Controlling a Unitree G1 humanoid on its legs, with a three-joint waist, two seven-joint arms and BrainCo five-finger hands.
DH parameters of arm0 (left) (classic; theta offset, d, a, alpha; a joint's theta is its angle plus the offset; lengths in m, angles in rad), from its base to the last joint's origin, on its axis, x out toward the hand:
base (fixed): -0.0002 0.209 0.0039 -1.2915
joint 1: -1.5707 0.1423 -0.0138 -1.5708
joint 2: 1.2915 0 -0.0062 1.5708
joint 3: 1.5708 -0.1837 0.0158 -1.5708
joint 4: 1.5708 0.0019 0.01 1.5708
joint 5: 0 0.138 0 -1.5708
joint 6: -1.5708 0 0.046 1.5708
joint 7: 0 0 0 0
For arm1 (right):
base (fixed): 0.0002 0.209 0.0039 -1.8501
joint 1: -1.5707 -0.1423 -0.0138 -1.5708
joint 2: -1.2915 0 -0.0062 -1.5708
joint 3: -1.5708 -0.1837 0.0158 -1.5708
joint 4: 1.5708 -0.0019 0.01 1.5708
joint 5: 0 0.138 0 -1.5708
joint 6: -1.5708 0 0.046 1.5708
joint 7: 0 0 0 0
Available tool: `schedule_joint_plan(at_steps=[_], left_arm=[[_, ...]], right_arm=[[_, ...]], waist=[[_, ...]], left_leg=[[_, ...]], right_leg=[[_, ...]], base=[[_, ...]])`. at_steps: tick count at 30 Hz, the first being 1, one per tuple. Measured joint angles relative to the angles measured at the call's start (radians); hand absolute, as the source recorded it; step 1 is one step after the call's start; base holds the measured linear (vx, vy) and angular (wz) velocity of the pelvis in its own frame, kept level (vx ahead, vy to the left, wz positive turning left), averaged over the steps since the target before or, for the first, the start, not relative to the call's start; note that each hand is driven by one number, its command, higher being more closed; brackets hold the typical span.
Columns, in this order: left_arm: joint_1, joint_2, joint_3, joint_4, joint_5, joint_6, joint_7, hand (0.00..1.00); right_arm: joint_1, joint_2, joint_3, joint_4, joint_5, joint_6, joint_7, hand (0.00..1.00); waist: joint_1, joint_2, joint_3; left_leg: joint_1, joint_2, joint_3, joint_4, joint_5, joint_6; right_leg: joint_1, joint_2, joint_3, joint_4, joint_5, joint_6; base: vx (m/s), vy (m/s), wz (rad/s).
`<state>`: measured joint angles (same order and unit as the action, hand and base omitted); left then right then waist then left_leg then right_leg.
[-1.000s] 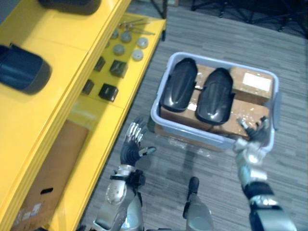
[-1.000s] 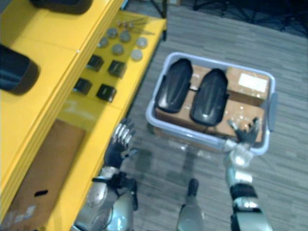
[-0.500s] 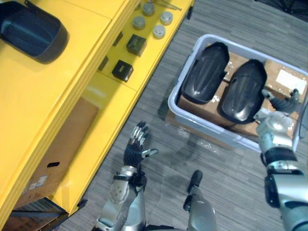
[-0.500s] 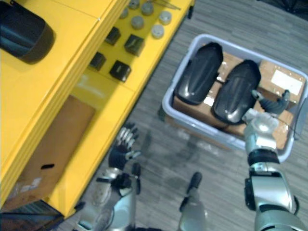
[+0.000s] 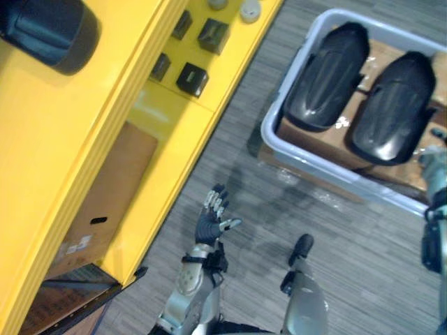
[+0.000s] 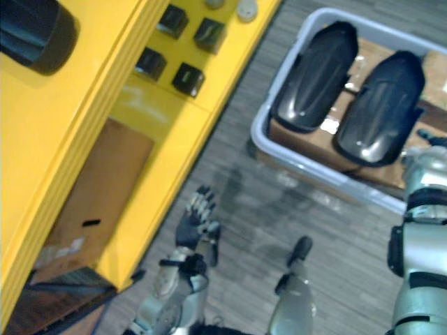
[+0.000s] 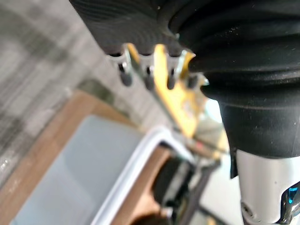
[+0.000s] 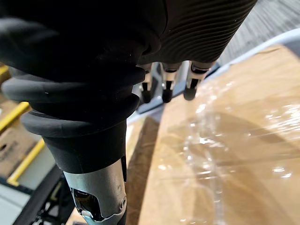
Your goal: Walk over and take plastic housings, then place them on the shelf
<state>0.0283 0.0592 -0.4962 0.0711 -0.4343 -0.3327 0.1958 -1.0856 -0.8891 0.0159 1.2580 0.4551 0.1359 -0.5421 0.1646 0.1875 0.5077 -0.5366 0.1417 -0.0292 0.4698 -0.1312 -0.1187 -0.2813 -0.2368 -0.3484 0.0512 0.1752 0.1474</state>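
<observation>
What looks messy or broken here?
Nothing stands out. Two black housings lie neatly side by side on cardboard boxes in the grey bin, and the small black blocks sit in tidy rows on the yellow shelf.

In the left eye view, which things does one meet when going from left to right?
shelf housing, cardboard box, left hand, bin's left housing, bin's right housing, right hand

The housings (image 5: 327,77) are black, the bin (image 5: 335,169) pale grey, the shelf (image 5: 70,139) yellow.
</observation>
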Motion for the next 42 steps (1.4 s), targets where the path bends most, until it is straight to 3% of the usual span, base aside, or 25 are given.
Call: schedule_joint_plan(at_steps=[3, 4, 8, 14, 18, 25, 28, 31, 37, 39, 42], left_arm=[[-0.023, -0.001, -0.01, 0.043, 0.0, -0.005, 0.015, 0.0], [-0.031, -0.001, -0.021, 0.068, 0.0, -0.008, 0.026, 0.0], [-0.032, -0.001, -0.026, 0.109, 0.0, -0.028, 0.038, 0.0], [-0.034, -0.002, -0.027, 0.11, -0.029, -0.07, 0.035, 0.0], [-0.035, -0.002, -0.027, 0.111, -0.03, -0.077, 0.033, 0.0], [-0.023, 0.001, -0.022, 0.102, -0.03, -0.079, 0.029, 0.0], [0.019, 0.007, 0.003, 0.063, -0.03, -0.08, 0.028, 0.0], [0.062, 0.015, 0.022, 0.023, -0.031, -0.081, 0.028, 0.0], [0.098, 0.055, 0.064, -0.058, -0.041, -0.081, 0.016, 0.0], [0.102, 0.063, 0.083, -0.082, -0.061, -0.08, 0.01, 0.0], [0.125, 0.082, 0.112, -0.132, -0.071, -0.077, -0.009, 0.0]], right_arm=[[-0.015, -0.002, 0.019, 0.036, -0.006, 0.007, 0.015, 0.0], [-0.015, -0.019, 0.02, 0.052, -0.022, 0.014, 0.015, 1.0], [-0.013, -0.068, 0.03, 0.059, -0.039, 0.059, 0.054, 1.0], [0.007, -0.132, 0.057, 0.065, -0.04, 0.065, 0.134, 1.0], [0.01, -0.144, 0.057, 0.065, -0.077, 0.079, 0.153, 1.0], [0.009, -0.145, 0.058, 0.097, -0.181, 0.145, 0.179, 1.0], [0.011, -0.131, 0.058, 0.105, -0.226, 0.142, 0.194, 1.0], [0.011, -0.131, 0.062, 0.102, -0.279, 0.107, 0.193, 1.0], [0.023, -0.131, 0.137, 0.021, -0.358, 0.077, 0.192, 1.0], [0.039, -0.127, 0.151, -0.03, -0.372, 0.077, 0.192, 1.0], [0.088, -0.102, 0.168, -0.124, -0.374, 0.079, 0.192, 1.0]], waist=[[0.026, 0.01, -0.001], [0.044, 0.01, -0.001], [0.055, 0.011, -0.002], [0.062, 0.018, -0.006], [0.065, 0.021, -0.008], [0.067, 0.026, -0.011], [0.065, 0.028, -0.013], [0.059, 0.029, -0.014], [0.026, 0.022, -0.009], [0.016, 0.015, -0.005], [0.007, -0.022, -0.001]], left_leg=[[-0.055, -0.002, -0.016, 0.021, 0.002, 0.002], [-0.071, -0.003, -0.019, 0.029, 0.002, 0.002], [-0.098, -0.018, -0.035, 0.044, 0.002, 0.004], [-0.124, -0.025, -0.036, 0.064, -0.008, 0.012], [-0.127, -0.025, -0.037, 0.066, -0.007, 0.013], [-0.103, -0.024, -0.04, 0.072, -0.007, 0.014], [-0.077, -0.023, -0.037, 0.063, -0.007, 0.014], [-0.051, -0.021, -0.035, 0.055, -0.007, 0.014], [-0.001, -0.014, -0.023, 0.025, -0.002, 0.009], [0.017, -0.008, -0.022, 0.017, 0.003, 0.005], [0.052, 0.01, -0.013, -0.017, 0.013, -0.005]], right_leg=[[-0.045, 0.0, -0.008, 0.012, 0.0, 0.0], [-0.056, 0.0, -0.01, 0.017, 0.0, 0.0], [-0.069, -0.013, -0.033, 0.03, -0.001, 0.0], [-0.086, -0.022, -0.04, 0.038, -0.003, -0.002], [-0.09, -0.022, -0.043, 0.042, -0.003, -0.002], [-0.061, -0.023, -0.059, 0.049, -0.004, -0.004], [-0.042, -0.023, -0.06, 0.051, -0.01, -0.013], [-0.02, -0.022, -0.061, 0.051, -0.014, -0.019], [0.015, -0.018, -0.059, 0.045, -0.016, -0.022], [0.027, -0.013, -0.059, 0.043, -0.016, -0.022], [0.04, 0.001, -0.058, 0.043, -0.02, -0.028]], base=[[-0.06, 0.026, 0.07], [-0.04, 0.011, 0.1], [-0.03, 0.029, 0.13], [-0.04, 0.022, 0.01], [-0.01, 0.001, 0.0], [-0.02, 0.003, 0.0], [-0.05, 0.004, -0.01], [-0.04, 0.004, -0.01], [0.0, 0.001, -0.04], [0.01, -0.012, -0.05], [0.0, -0.027, -0.12]])
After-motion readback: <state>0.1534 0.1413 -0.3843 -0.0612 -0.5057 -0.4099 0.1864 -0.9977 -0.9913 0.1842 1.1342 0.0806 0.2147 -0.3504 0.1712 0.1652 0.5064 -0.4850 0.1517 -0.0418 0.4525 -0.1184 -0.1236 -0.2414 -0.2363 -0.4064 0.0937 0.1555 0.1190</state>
